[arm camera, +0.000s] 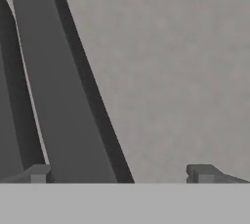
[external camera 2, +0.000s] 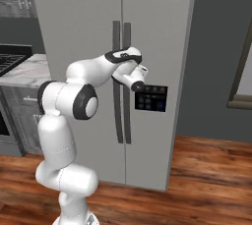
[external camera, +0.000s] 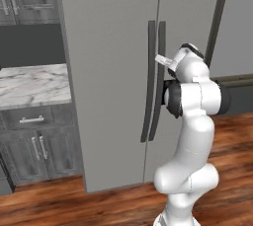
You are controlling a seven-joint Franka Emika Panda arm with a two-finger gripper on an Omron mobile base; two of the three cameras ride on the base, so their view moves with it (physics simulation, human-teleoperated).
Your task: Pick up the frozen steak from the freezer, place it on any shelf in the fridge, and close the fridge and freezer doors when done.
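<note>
The grey side-by-side fridge (external camera: pixel 108 72) has both doors shut, so the frozen steak is hidden. Two dark vertical handles run down its middle: the left handle (external camera: pixel 149 82) and the right handle (external camera: pixel 161 42). My gripper (external camera: pixel 163 61) is up against the right handle at about chest height. In the hand view my gripper (arm camera: pixel 119 173) is open, its fingertips (arm camera: pixel 38 172) far apart on either side of a dark handle bar (arm camera: pixel 58 100), with the grey door face (arm camera: pixel 171 71) behind. From the right base view my hand (external camera 2: pixel 136 79) sits in front of the handles (external camera 2: pixel 127 37).
A dark dispenser panel (external camera 2: pixel 151 98) is set in the right door. Left of the fridge are a marble counter (external camera: pixel 29 84) over grey cabinets (external camera: pixel 34 146) and a stove corner (external camera 2: pixel 9 61). Wooden floor (external camera 2: pixel 206 170) lies open to the right.
</note>
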